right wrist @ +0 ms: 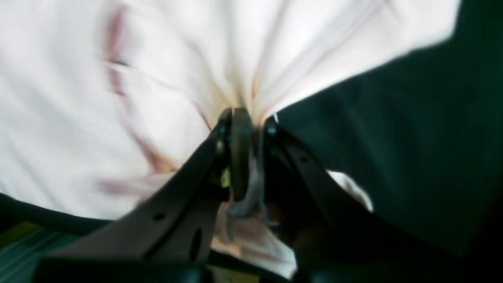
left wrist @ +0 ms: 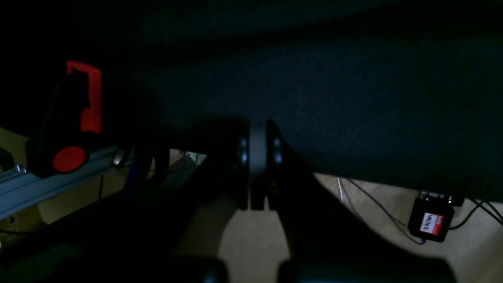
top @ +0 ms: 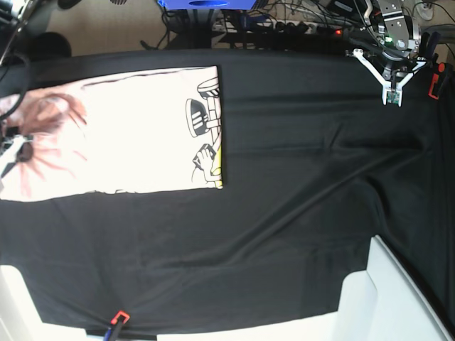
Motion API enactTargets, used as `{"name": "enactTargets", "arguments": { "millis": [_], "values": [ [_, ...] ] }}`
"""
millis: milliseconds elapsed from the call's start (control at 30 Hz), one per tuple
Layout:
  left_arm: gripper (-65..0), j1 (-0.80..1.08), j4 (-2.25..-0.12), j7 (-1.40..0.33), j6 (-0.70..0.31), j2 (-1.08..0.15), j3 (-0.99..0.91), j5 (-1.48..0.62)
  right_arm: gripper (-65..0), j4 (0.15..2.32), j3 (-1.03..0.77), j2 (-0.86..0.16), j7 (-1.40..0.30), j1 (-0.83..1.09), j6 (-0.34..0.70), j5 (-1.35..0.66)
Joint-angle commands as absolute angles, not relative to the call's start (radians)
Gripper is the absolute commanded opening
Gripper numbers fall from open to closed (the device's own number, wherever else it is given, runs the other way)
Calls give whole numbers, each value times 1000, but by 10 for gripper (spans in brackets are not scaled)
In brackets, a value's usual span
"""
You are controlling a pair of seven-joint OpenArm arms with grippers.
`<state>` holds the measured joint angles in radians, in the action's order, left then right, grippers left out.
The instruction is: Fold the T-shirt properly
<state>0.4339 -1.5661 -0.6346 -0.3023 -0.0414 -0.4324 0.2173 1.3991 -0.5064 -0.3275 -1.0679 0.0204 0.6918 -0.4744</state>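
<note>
The pale pink T-shirt point(top: 121, 135) lies folded on the left part of the black table cloth point(top: 298, 199), with black-yellow cartoon print showing along its right edge. My right gripper point(top: 15, 150) is at the shirt's left edge and is shut on a bunched pinch of the fabric. In the right wrist view the cloth point(right wrist: 118, 98) radiates in creases from the closed gripper point(right wrist: 251, 125). My left gripper point(top: 392, 98) is at the table's far right corner, away from the shirt. In the left wrist view it point(left wrist: 258, 157) is shut and empty over the cloth's edge.
A red clamp point(left wrist: 84, 98) grips the table rail beside my left gripper and also shows in the base view point(top: 434, 84). Another red clamp point(top: 117, 320) sits at the front edge. A white object point(top: 398, 298) stands at the front right. Cables run behind the table.
</note>
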Motion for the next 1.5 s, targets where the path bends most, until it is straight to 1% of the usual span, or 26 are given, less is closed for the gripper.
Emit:
{"name": "enactTargets", "arguments": {
  "millis": [0,100,200,333,400,533,600,733,800,867,933,1100,1167,1300,1467],
  "values": [
    [-640,438,-1586,-625,-292,-51,-438,223,-650,1446,-507,-334,-1056,24,698,-489],
    [-640,438,-1586,-625,-292,-51,-438,223,-650,1535,-506,-291,-1058,62,691,-487],
    [-640,438,-1586,-625,-292,-51,-438,223,-650,1606,-498,-254,-1059,88,624,-487],
    [-640,438,-1586,-625,-292,-51,-438,223,-650,1685,-395,-243,-1053,117,550,-487],
    [-640,438,-1586,-625,-292,-51,-438,223,-650,1724,-355,-220,-1052,131,470,-487],
    [-640,438,-1586,-625,-292,-51,-438,223,-650,1771,-289,-186,-1052,148,383,-487],
    [-640,438,-1584,-625,-292,-51,-438,223,-650,1796,-254,-183,-1052,153,318,-487],
    [-640,440,-1578,-625,-292,-56,-438,223,-650,1862,-173,-182,-1049,188,156,-489],
    [-640,440,-1578,-625,-292,-56,-438,223,-650,1886,-140,-182,-1049,206,96,-490],
    [-640,440,-1578,-625,-292,-56,-438,223,-650,1905,-116,-182,-1049,219,41,-493],
    [-640,438,-1578,-625,-292,-56,-438,223,-650,1917,-82,-159,-1049,232,-12,-490],
    [-640,438,-1578,-625,-292,-54,-438,223,-650,1920,-16,-116,-1049,242,-84,-487],
    [-640,438,-1578,-625,-292,-54,-438,223,-650,1919,31,-114,-1040,239,-140,-487],
    [-640,438,-1578,-625,-292,-56,-438,223,-650,1913,157,-114,-966,237,-282,-487],
    [-640,438,-1578,-625,-292,-56,-438,223,-650,1862,263,-113,-954,216,-377,-487]
  ]
}}
